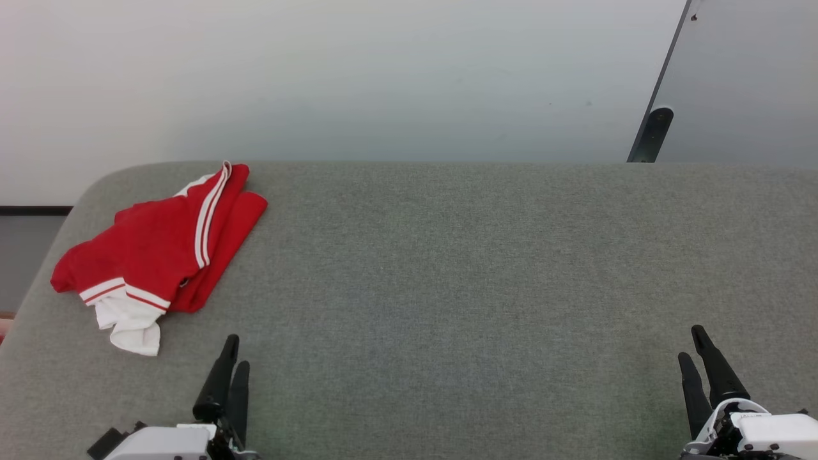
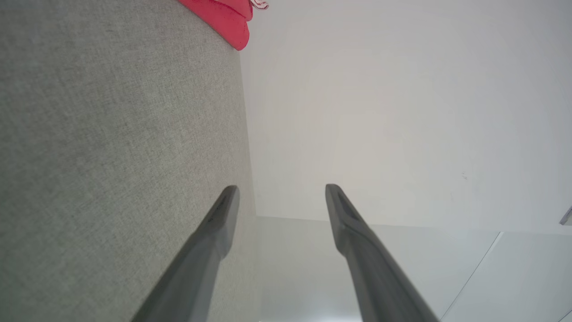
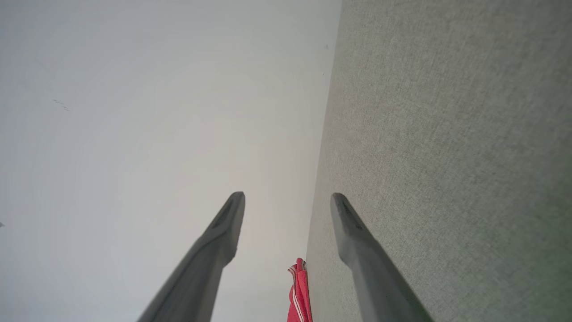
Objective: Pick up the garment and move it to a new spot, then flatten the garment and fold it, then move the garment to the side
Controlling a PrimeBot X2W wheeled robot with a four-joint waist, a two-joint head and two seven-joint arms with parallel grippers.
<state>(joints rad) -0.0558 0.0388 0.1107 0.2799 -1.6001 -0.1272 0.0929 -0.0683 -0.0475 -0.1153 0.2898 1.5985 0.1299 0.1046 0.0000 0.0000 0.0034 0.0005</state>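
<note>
garment (image 1: 160, 249) lies bunched at table's (image 1: 447, 287) far left corner; left gripper (image 1: 237, 352) and right gripper (image 1: 690, 343) both apart, empty.

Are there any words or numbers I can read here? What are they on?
Nothing can be read.
Tiny dark marking on the white body of the right gripper: too small to read.
Faint marks on fingers of the left gripper: blurred.
The garment: stripes, no letters.

Bright, even, diffuse light. Soft faint shadow under the crumpled bright red fabric garment (image 1: 160, 243) on the grey woven cloth tabletop (image 1: 447, 287). Plain white wall (image 1: 319, 76) brightest at left, greyer rightward. Head view sharp; wrist views stretched at edges, weave blurred nearby.
</note>
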